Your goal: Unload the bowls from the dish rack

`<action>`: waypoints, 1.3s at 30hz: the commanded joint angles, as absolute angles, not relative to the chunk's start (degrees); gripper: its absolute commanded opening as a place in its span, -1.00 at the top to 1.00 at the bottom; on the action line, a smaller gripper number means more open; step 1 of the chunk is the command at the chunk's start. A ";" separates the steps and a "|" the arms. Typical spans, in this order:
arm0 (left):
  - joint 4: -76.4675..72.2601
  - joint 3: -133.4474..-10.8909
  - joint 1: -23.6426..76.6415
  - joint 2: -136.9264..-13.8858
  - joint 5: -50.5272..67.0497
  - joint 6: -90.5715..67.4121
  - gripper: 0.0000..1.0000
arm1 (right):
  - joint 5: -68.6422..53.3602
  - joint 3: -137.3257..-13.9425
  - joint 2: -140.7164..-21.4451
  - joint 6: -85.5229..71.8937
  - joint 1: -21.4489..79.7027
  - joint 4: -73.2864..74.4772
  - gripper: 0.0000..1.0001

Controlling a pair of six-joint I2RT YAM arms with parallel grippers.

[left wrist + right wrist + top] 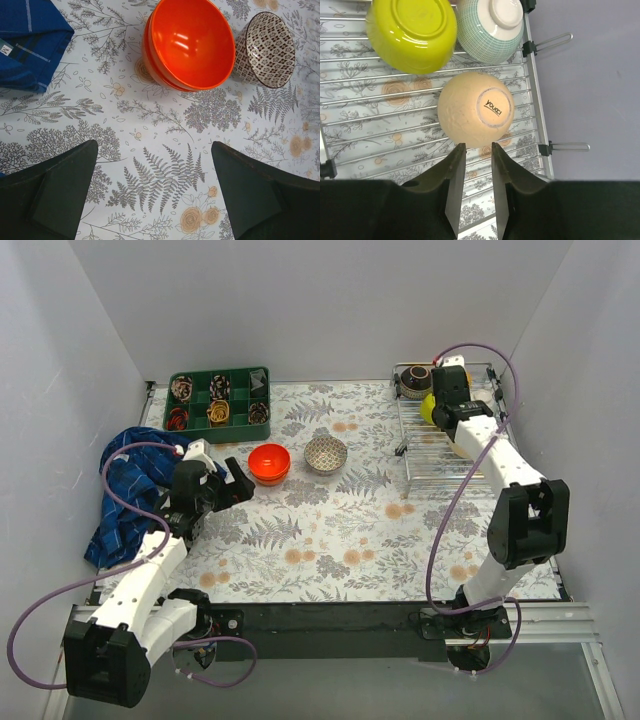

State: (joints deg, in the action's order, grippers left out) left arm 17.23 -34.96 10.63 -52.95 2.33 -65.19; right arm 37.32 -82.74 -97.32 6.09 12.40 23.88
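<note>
Slippage is the main risk. The beige bowl [475, 110] sits upside down on the dish rack [430, 455], its matte dome and small foot ring facing up. The right hand [478, 150] hangs just at its near edge, fingers almost pressed together with only a slim gap, pinching nothing. Fingers this narrow could not straddle the dome. Coming down as they are, they would likely skid off the curved wall. A shove could send the bowl into the lime green bowl [412, 32] and the pale mint bowl [490, 27] close behind it, both also upside down. A fingertip could also catch between the thin wires. A dark brown bowl [415, 381] sits at the rack's far corner.

The right arm is stretched far forward over the rack, wrist pointing down. The left arm is bent low over the desk [340, 540]. The left hand [153, 145] is spread wide and empty, hovering near 2 nested red-orange bowls [190, 42] and the white patterned bowl [265, 50], which stand upright on the desk. A blue cloth [25, 45] lies to its left.
</note>
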 commanded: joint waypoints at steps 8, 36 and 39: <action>15.73 -33.84 10.72 -51.33 3.43 -64.69 -0.96 | 35.42 -80.24 -96.94 4.14 7.49 23.29 -0.55; 14.77 -33.22 11.16 -51.15 3.08 -63.81 -0.97 | -5.34 -82.44 -103.88 -8.70 -10.02 19.87 -0.61; 15.64 -33.22 11.16 -50.89 3.69 -64.51 -0.96 | -9.82 -81.39 -104.41 -8.88 -10.02 19.25 -0.57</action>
